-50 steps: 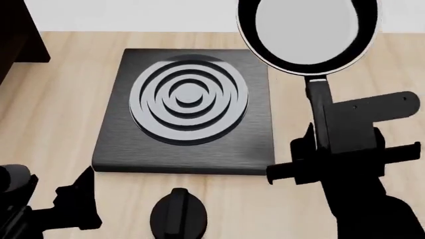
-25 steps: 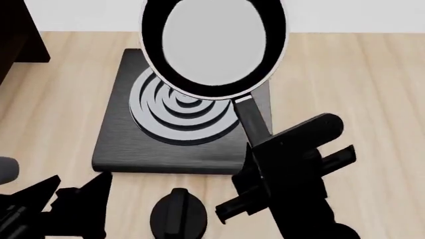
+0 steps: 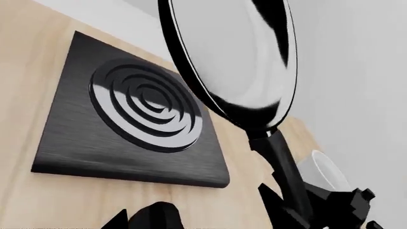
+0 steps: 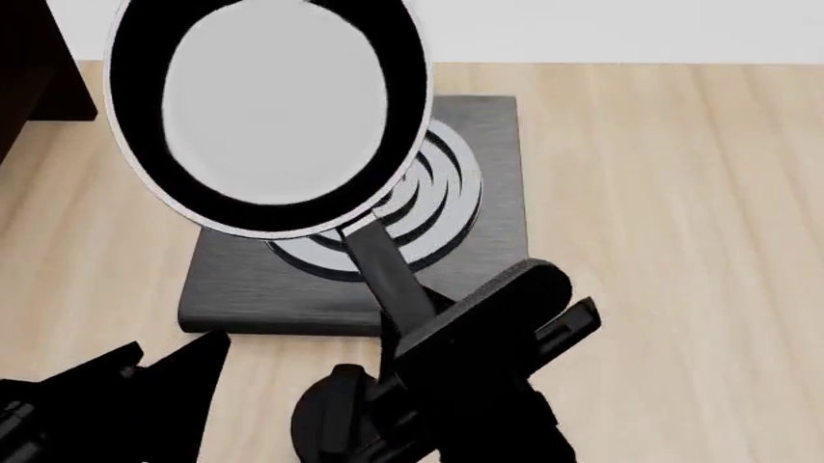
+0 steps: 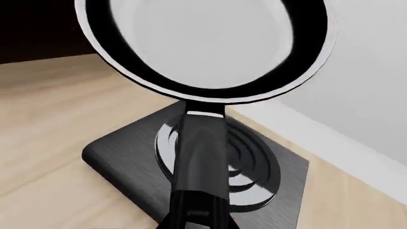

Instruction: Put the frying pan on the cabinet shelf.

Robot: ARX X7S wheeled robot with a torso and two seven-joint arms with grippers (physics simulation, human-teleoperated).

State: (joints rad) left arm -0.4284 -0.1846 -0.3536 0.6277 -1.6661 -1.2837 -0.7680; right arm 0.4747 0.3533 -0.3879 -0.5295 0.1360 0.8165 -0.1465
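- The small round black frying pan [image 4: 270, 116] with pale-grey inside has swung leftward over the square black hob [image 4: 496, 193] — nearing the dark wooden cabinet [image 4: 33, 58] at the bench's far-left corner.
- The right hand [image 4: 445, 333] stays clamped on its long handle; the left hand [image 4: 154, 386] is apart, idle.

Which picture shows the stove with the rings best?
The left wrist view: the hob shows nearly whole, rings plain, only its far corner hidden behind the pan. In the head view the pan covers much of the hob. In the right wrist view the handle crosses the hob.

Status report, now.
Right gripper shut on frying pan handle, pan airborne over hob. Left gripper open, idle. Cabinet ahead-left, nothing between.
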